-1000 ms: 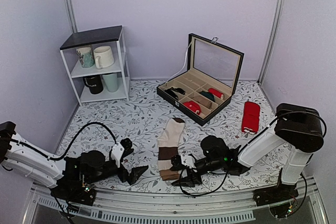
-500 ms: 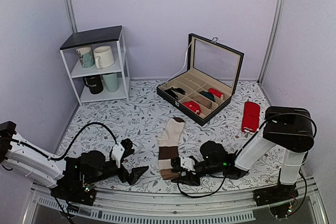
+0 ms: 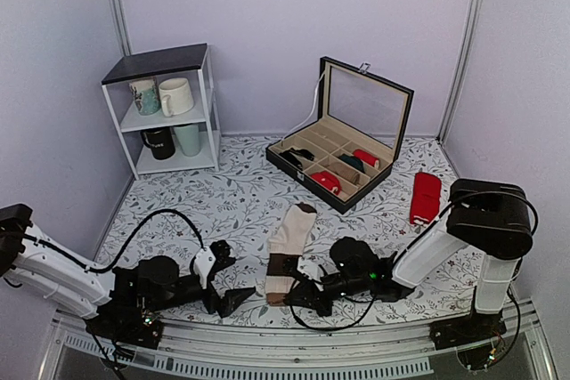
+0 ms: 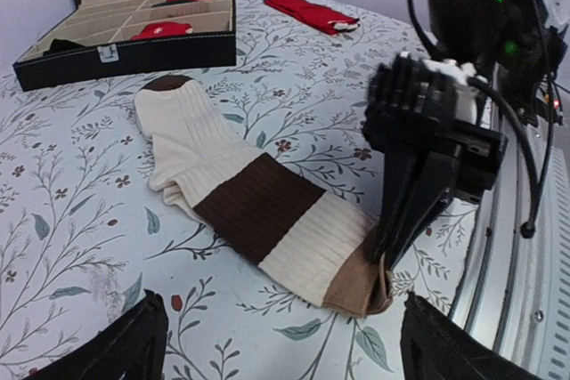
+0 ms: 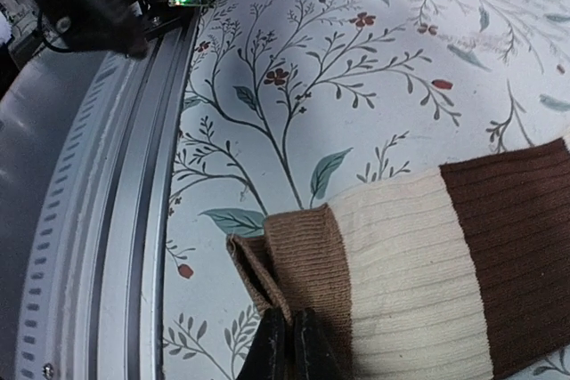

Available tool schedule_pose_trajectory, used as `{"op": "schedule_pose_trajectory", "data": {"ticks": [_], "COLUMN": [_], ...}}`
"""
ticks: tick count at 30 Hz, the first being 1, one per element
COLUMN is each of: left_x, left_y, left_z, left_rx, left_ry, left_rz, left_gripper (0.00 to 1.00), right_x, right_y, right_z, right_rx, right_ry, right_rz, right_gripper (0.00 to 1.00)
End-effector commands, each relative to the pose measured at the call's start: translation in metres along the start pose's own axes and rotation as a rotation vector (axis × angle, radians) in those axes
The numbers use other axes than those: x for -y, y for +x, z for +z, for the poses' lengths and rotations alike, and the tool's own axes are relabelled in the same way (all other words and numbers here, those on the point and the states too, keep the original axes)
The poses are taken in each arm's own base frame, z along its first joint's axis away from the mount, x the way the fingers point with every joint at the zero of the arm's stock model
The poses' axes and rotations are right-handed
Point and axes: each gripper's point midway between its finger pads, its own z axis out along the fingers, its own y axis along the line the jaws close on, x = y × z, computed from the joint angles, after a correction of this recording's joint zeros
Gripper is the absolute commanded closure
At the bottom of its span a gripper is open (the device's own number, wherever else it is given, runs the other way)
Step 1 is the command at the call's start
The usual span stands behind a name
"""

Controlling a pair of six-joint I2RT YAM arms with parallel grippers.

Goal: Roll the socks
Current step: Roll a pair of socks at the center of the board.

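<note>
Top external view counts one banded pair of socks (image 3: 287, 251) lying flat on the floral table (image 3: 223, 202) between the two arms, its dark brown toe pointing away and its tan cuff at the near end. One plain red pair (image 3: 425, 198) lies well apart to the right. One open box (image 3: 307, 175) stands behind, with two red bundles (image 3: 325, 181) and one dark green bundle (image 3: 350, 163) in its compartments. One white shelf (image 3: 156, 62) at the far left carries four mugs (image 3: 176, 95), two on each level. The right gripper (image 3: 294, 294) sits at the near end of the socks. In the right wrist view its fingers (image 5: 272, 344) are pressed together on the tan cuff, which is bunched and folded up off the cloth, with the cream and dark brown bands of the socks (image 5: 419, 255) running off to the right. The left wrist view shows the same pinch from the side: the right gripper (image 4: 385, 255) slants down onto the tan end of the socks (image 4: 258, 206), and the red pair (image 4: 312, 13) lies far behind. The right arm reaches low and leftward across the table from its base. The left gripper (image 3: 230, 295) is spread wide and holds nothing, its fingers (image 4: 116, 344) at the bottom corners of its own view, apart from the socks. The left arm lies low along the near edge, pointing right towards the cuff.
</note>
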Motion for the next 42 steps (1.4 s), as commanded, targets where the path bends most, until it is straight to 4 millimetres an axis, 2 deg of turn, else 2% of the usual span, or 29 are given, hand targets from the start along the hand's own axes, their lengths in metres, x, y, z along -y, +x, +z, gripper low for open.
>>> {"op": "schedule_pose_trajectory", "data": {"ticks": [1, 8, 11, 18, 21, 23, 27, 29, 33, 38, 42], "left_x": [0.025, 0.048, 0.058, 0.072, 0.079, 0.081, 0.082, 0.083, 0.075, 0.07, 0.065], "left_y": [-0.005, 0.004, 0.009, 0.011, 0.013, 0.019, 0.027, 0.029, 0.035, 0.042, 0.047], "left_z": [-0.002, 0.006, 0.014, 0.024, 0.03, 0.035, 0.045, 0.05, 0.06, 0.07, 0.074], "left_rx": [0.041, 0.017, -0.011, -0.028, -0.053, -0.082, -0.13, -0.149, -0.187, -0.23, -0.247], "left_ry": [0.118, 0.231, 0.266, 0.321, 0.347, 0.348, 0.341, 0.335, 0.291, 0.286, 0.275], "left_rz": [0.061, 0.12, 0.148, 0.19, 0.202, 0.206, 0.202, 0.197, 0.178, 0.158, 0.146], "left_gripper": [0.09, 0.1, 0.12, 0.19, 0.31, 0.4, 0.3, 0.29, 0.3, 0.4, 0.42], "right_x": [-0.014, 0.003, 0.004, 0.005, 0.004, 0.003, 0.002, 0.002, 0.002, 0.001, 0.0], "right_y": [0.046, 0.059, 0.054, 0.056, 0.055, 0.054, 0.052, 0.05, 0.05, 0.049, 0.048], "right_z": [-0.001, -0.02, -0.019, -0.018, -0.018, -0.018, -0.019, -0.02, -0.021, -0.021, -0.021], "right_rx": [-0.25, -0.333, -0.332, -0.375, -0.378, -0.379, -0.377, -0.373, -0.372, -0.37, -0.366], "right_ry": [-0.096, -0.024, -0.029, -0.027, -0.031, -0.034, -0.034, -0.03, -0.03, -0.036, -0.044], "right_rz": [0.385, 0.696, 0.735, 0.795, 0.828, 0.84, 0.854, 0.855, 0.854, 0.856, 0.855], "right_gripper": [1.0, 1.0, 1.0, 0.99, 0.99, 0.99, 0.99, 0.99, 0.99, 0.99, 0.99]}}
